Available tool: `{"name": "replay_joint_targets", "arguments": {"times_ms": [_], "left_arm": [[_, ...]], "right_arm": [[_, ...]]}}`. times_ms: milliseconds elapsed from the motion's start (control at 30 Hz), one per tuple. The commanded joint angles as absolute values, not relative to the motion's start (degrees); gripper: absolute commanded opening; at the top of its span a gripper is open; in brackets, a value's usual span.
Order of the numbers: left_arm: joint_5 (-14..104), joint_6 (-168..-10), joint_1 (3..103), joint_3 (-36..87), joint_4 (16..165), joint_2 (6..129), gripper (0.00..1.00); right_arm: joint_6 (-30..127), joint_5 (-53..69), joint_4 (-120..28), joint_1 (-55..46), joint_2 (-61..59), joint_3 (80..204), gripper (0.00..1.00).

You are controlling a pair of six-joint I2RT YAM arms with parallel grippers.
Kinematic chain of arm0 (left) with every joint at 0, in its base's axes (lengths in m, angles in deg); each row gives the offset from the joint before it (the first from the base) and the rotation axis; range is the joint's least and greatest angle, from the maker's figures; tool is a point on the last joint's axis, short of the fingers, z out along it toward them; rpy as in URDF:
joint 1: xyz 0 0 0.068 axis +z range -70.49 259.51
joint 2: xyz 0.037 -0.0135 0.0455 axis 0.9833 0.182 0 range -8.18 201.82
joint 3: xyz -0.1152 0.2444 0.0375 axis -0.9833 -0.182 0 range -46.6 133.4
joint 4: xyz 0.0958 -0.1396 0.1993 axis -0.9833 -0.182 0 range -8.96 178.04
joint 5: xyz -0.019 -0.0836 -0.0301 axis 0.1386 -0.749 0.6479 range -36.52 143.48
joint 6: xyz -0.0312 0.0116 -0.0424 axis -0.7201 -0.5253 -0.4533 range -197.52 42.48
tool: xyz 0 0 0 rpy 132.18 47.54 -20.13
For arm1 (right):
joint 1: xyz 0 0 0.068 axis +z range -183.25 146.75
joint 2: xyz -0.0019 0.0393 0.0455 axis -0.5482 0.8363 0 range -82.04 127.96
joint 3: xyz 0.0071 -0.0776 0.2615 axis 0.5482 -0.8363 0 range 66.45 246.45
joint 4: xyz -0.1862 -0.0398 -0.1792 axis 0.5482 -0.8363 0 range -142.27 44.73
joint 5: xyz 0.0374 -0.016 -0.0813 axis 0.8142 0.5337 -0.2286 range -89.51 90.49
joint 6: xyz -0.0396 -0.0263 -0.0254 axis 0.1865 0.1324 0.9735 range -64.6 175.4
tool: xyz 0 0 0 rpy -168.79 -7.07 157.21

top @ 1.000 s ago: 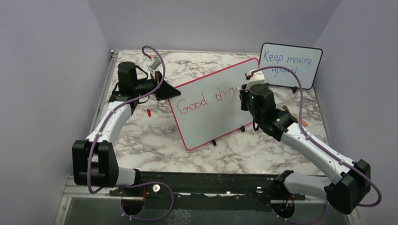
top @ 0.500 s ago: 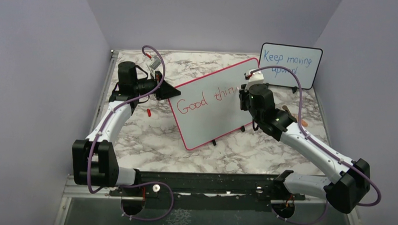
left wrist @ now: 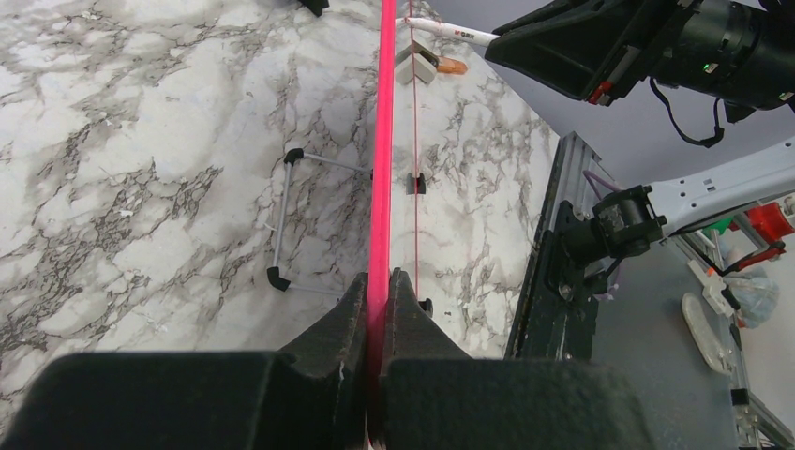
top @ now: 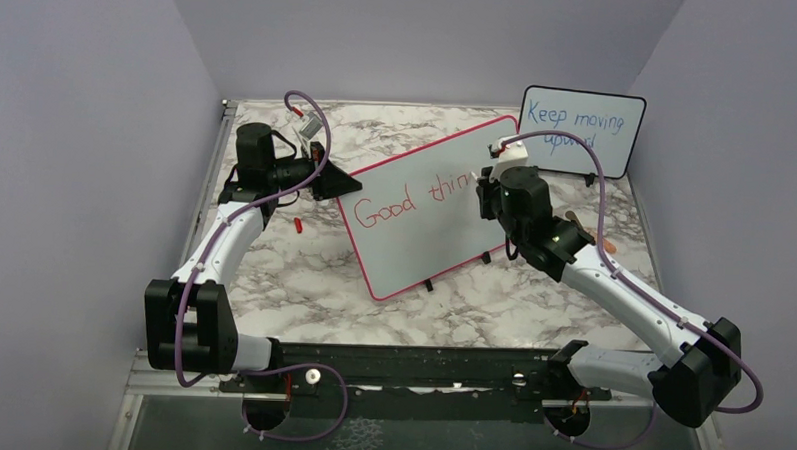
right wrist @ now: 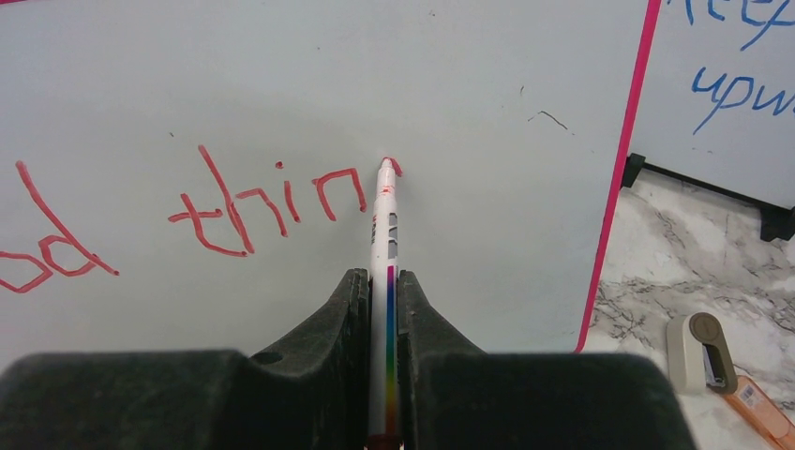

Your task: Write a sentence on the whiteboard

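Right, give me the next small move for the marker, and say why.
Probably curl the marker tip round to shape the next letter. The right tool grips it, tip on the whiteboard, where the red writing so far ends at "thin" plus a short hook. The left tool clamps the board's edge.
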State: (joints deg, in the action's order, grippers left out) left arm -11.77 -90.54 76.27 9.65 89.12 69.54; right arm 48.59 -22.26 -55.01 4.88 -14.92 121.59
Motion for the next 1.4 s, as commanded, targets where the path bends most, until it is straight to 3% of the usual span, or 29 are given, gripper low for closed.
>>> {"name": "replay_joint_targets", "arguments": {"times_ms": [0, 600, 1367], "left_arm": [[-10.64, -85.83, 74.39, 8.69, 85.05, 71.37, 0.00], [-10.54, -85.78, 74.42, 8.69, 84.94, 71.30, 0.00], [-10.58, -85.83, 74.40, 8.66, 84.89, 71.20, 0.00]], "right_arm": [[48.90, -17.79, -54.12, 4.65, -14.40, 122.91, 0.01], [48.07, -16.51, -59.47, 4.67, -15.44, 120.31, 0.01], [49.22, -23.31, -58.02, 3.78, -14.35, 119.48, 0.01]]}}
